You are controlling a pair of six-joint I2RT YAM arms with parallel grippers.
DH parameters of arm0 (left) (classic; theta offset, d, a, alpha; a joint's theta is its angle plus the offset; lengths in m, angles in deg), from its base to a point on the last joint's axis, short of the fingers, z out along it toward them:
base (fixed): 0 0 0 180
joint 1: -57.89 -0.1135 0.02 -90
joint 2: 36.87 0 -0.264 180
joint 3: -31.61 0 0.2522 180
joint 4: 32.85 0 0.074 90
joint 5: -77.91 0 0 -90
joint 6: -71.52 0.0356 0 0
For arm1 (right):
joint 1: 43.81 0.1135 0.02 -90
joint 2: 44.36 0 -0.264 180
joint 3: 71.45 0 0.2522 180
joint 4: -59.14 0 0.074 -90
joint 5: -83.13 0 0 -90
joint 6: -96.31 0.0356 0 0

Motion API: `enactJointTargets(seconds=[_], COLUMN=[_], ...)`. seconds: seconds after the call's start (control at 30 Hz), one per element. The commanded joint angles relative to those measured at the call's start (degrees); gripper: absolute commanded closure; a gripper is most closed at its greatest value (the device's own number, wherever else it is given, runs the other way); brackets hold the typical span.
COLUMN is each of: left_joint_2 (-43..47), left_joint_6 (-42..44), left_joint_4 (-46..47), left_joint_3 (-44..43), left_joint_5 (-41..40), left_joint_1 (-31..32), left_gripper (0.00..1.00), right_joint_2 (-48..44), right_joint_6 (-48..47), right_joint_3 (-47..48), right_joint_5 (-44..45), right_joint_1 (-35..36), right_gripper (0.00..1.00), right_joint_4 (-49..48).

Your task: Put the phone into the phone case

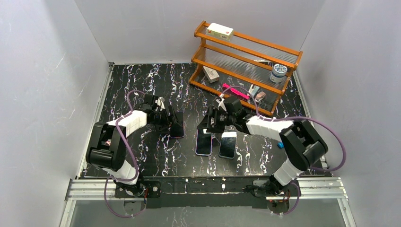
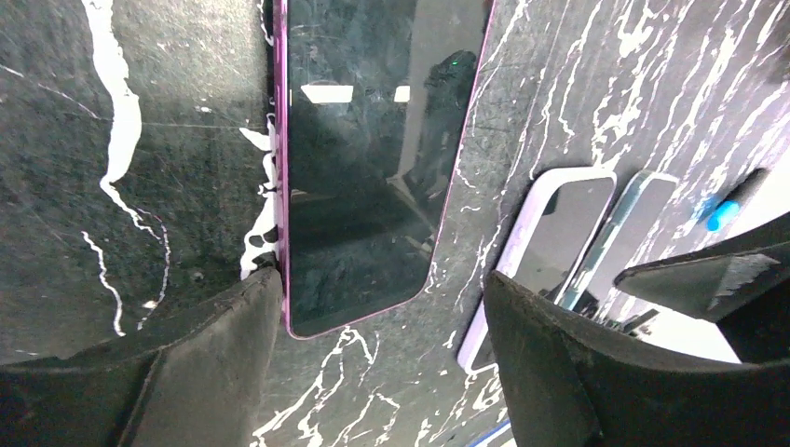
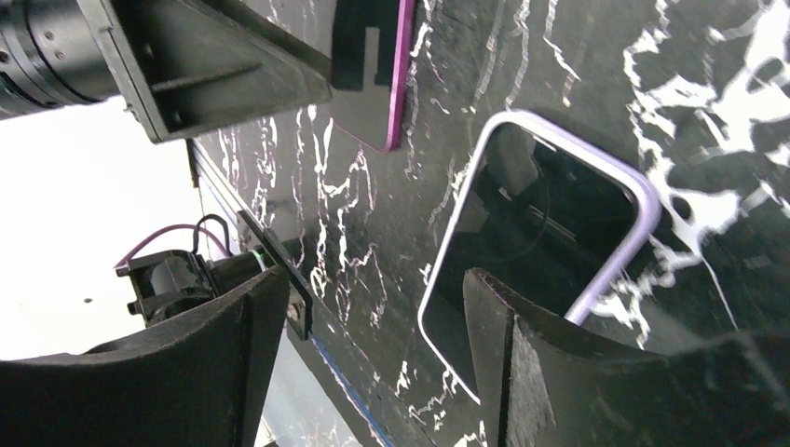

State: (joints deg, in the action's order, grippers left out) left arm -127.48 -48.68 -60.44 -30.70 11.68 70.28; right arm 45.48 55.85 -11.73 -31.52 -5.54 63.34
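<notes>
The left end effector (image 2: 380, 284) hangs low over the black, white-veined worktop (image 1: 156, 85) with its fingers spread wide and nothing between them but air. The phone (image 2: 363, 158) lies flat, and its near rounded corner reaches into that gap. The left finger (image 2: 219, 358) sits right at the phone's edge; I cannot tell whether it touches. The phone is screen up, dark and glossy, finely scratched, with a thin magenta border.

To its right lies the lavender-rimmed phone case (image 3: 545, 228), flat, its inside dark and reflective. The right end effector (image 3: 373, 279) hovers at the case's end, also wide open and holding nothing. One finger (image 3: 568, 372) overlaps the case, while the gap falls over bare worktop beside it. A pale-edged handset (image 1: 227, 144) lies just beside the case.
</notes>
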Motion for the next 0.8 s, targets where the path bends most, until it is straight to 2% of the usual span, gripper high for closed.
enactJointTargets(seconds=[0.0, 0.2, 0.37, 0.63, 0.77], left_joint_2=[3.78, 7.19, 10.59, 6.54, 3.79], left_joint_6=[-8.69, -13.72, -16.86, -17.58, -16.42], left_joint_4=[7.0, 10.46, 12.52, 18.03, 16.96], left_joint_3=[3.03, 6.26, 9.35, 10.94, 8.8], left_joint_5=[1.86, 3.55, -0.77, -0.11, 0.78], left_joint_1=[-0.04, -2.24, -4.75, -5.35, -5.57], left_gripper=[0.27, 0.36, 0.41, 0.54, 0.64], right_joint_2=[4.44, 11.75, 16.93, 25.2, 28.75], right_joint_6=[-0.35, 1.29, 0.06, -5.12, -3.63], right_joint_3=[6.16, 11.75, 17.1, 24.62, 24.64], right_joint_5=[-3.1, -2.81, -2.65, -1.77, -3.26], right_joint_1=[1.17, 2.06, 3.27, 3.3, 3.32], right_gripper=[0.25, 0.29, 0.29, 0.34, 0.38], right_joint_4=[-6.23, -7.05, -7.39, -3.62, -6.23])
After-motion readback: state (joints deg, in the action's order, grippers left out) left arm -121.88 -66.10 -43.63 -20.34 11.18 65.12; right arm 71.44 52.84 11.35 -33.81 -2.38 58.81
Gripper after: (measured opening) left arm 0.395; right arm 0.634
